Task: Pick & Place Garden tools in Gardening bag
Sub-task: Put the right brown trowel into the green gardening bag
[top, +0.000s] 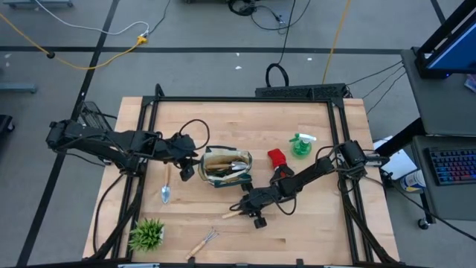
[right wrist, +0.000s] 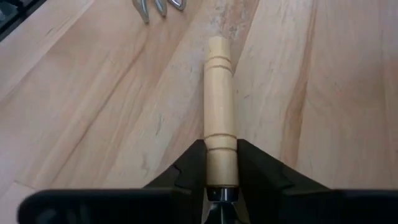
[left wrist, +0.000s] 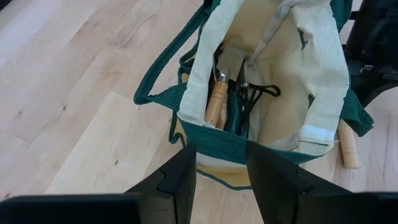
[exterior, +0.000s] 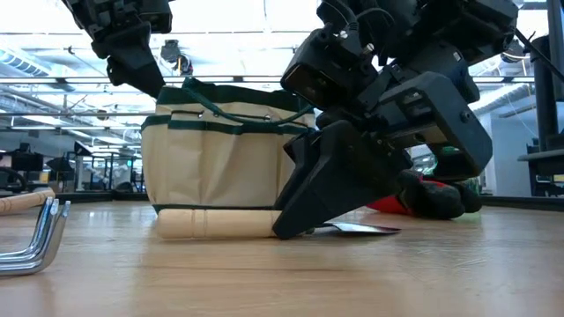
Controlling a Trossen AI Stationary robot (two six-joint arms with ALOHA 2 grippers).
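Lying flat on the table (top: 297,231) at about six o'clock from the gardening bag (top: 227,167), a wooden-handled tool (right wrist: 221,118) sits between the right gripper (right wrist: 221,177) fingers, which are clenched against the handle near its metal neck; the tool rests on the wood, not lifted. At about eight o'clock from that gripper lies a small rake (top: 202,242), with a potted plant (top: 146,234) beyond it. Farther off, the left gripper (left wrist: 221,180) hovers with fingers spread, grasping nothing, over the bag's nine o'clock rim; wooden and dark handles stand inside. A trowel (top: 166,192) lies below it. Red-and-black gloves (top: 277,158) and a green spray bottle (top: 301,144) lie at the bag's three o'clock.
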